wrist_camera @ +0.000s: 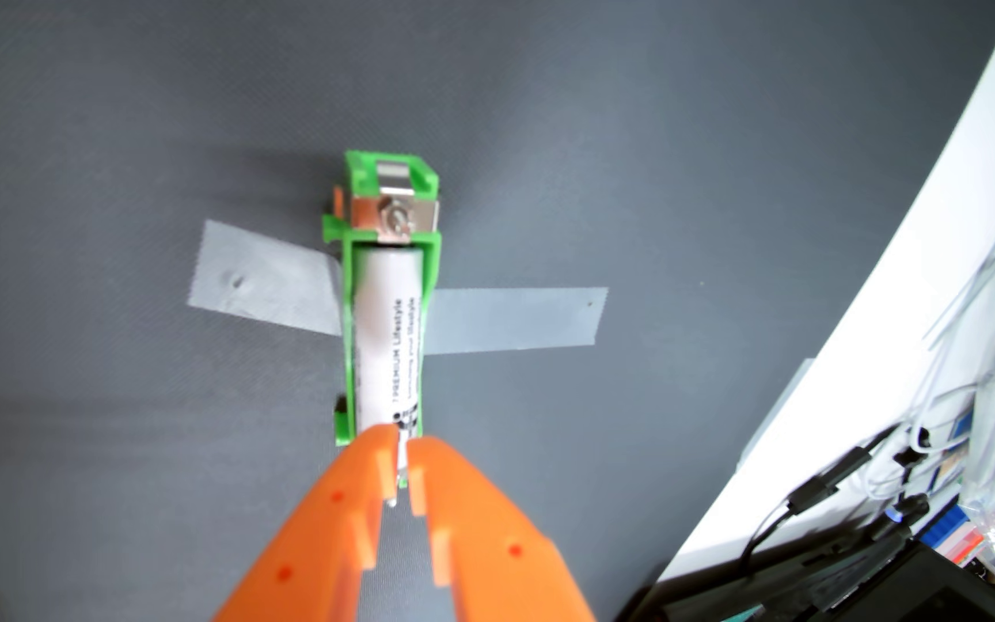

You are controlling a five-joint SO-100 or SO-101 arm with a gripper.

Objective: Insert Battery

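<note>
Gripper (pixel 402 445) came in from the bottom of the wrist view, orange fingers (pixel 327 526) nearly closed with only a thin slit between the tips, sitting over the near end of the battery (pixel 390 335). Couldn't honestly tell if it was pinching that end or just pressing on it, the tips covered the spot.

Biggest thing in shot was the grey mat (pixel 124 179), with a white edge and a mess of cables off to the right. Green holder (pixel 390 239) was stuck down on it with two strips of clear tape (pixel 516 317), one each side.

What mattered to me: the white battery lay lengthwise in the holder, long axis running straight away from the gripper, far end right up at the metal contact (pixel 396 218). It looked mostly seated, near end maybe a touch proud. So I figured any finishing push had to go down on the near end, along that same line.
</note>
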